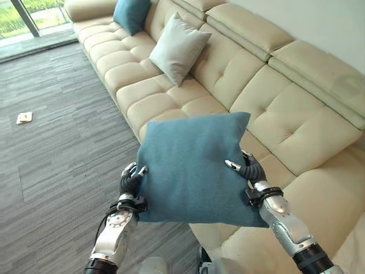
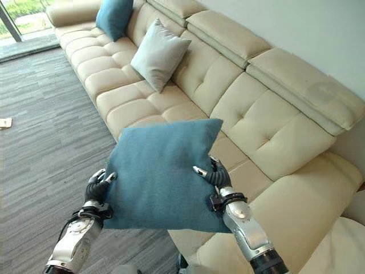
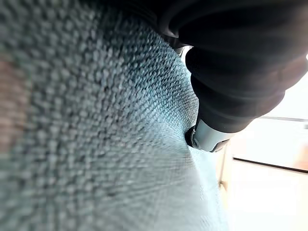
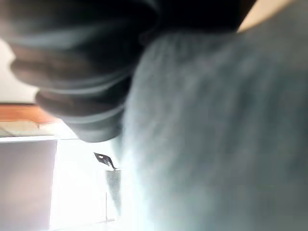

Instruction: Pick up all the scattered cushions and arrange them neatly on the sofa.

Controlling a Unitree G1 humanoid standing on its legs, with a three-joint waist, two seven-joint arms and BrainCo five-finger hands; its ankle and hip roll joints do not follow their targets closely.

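Nearest, a teal cushion (image 1: 194,168) hangs in the air between both hands, out over the front edge of the sofa (image 1: 274,114). The left hand (image 1: 131,180) clamps its left edge with curled fingers, and the right hand (image 1: 248,168) clamps the right edge, thumb across the front face. The cushion is roughly square, tilted, its upper edge nearer the backrest; neither arm is clearly nearer, since each holds one side.

The free seat and backrest lie just beyond and to the robot's right of the cushion, so placing it looks like a push forward and right.

Farther along the sofa a pale grey cushion (image 1: 178,48) leans on the backrest, and beyond it a second teal cushion (image 1: 130,14). On the floor (image 1: 57,148), well apart, lies a small scrap (image 1: 24,117). No writing or label can be read.
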